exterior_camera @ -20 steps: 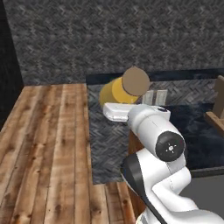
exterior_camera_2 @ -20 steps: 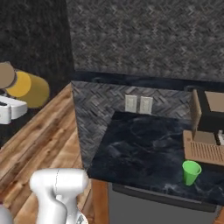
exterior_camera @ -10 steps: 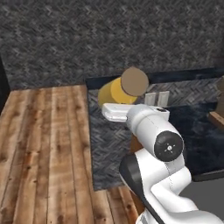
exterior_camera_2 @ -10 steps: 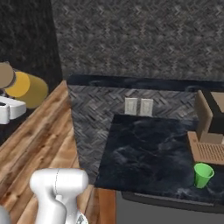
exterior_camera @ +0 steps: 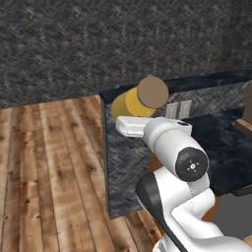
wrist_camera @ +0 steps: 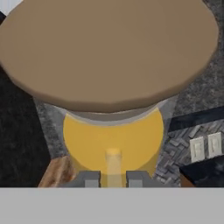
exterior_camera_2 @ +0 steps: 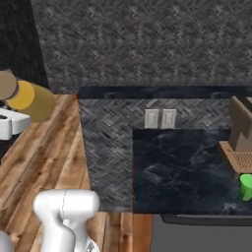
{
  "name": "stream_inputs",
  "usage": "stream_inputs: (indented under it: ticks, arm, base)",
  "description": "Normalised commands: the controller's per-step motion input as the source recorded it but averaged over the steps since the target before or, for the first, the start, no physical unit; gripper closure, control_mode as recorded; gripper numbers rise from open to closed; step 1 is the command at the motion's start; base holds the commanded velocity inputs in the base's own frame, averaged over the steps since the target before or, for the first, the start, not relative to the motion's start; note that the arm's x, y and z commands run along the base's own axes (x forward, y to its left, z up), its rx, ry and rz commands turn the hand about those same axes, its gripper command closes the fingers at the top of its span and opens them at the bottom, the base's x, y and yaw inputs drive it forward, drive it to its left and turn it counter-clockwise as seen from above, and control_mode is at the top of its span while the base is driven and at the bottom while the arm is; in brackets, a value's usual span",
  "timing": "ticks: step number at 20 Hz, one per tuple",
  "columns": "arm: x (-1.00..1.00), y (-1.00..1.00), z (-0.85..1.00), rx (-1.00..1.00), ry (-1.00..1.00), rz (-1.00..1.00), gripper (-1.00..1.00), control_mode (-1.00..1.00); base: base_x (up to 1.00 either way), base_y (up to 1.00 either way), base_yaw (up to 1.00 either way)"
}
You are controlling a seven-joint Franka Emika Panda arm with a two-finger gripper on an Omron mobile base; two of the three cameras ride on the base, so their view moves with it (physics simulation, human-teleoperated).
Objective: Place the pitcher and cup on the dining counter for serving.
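So the gripper (wrist_camera: 113, 178) is clamped narrow on the thin handle of the pitcher (exterior_camera: 132, 101), carried in the air and tipped over on its side, with the cork lid (exterior_camera: 152, 91) facing the cameras. It hangs over the wood floor (exterior_camera: 49, 162), just off the corner of the dining counter (exterior_camera_2: 162, 92). The green cup (exterior_camera_2: 246, 187) sits on the lower worktop (exterior_camera_2: 182, 167) by the coffee machine (exterior_camera_2: 241, 133).

Probably the carry-over step. The arm should level the pitcher upright before lowering it, clear the raised ledge, and set it on the slab well in from the edge.
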Motion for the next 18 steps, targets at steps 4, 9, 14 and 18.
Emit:
stream_inputs:
  ticks: [4, 9, 14, 18]
  arm:
    - [0.0, 0.0, 0.0, 0.0, 0.0, 0.0, 1.0, 1.0]
    - [0.0, 0.0, 0.0, 0.0, 0.0, 0.0, 1.0, 1.0]
    - [0.0, 0.0, 0.0, 0.0, 0.0, 0.0, 1.0, 1.0]
    - [0.0, 0.0, 0.0, 0.0, 0.0, 0.0, 1.0, 1.0]
  base:
    - [-0.83, 1.0, 0.01]
    - [0.37, 1.0, -0.04]
    - [1.0, 1.0, -0.19]
    - [1.0, 0.98, -0.36]
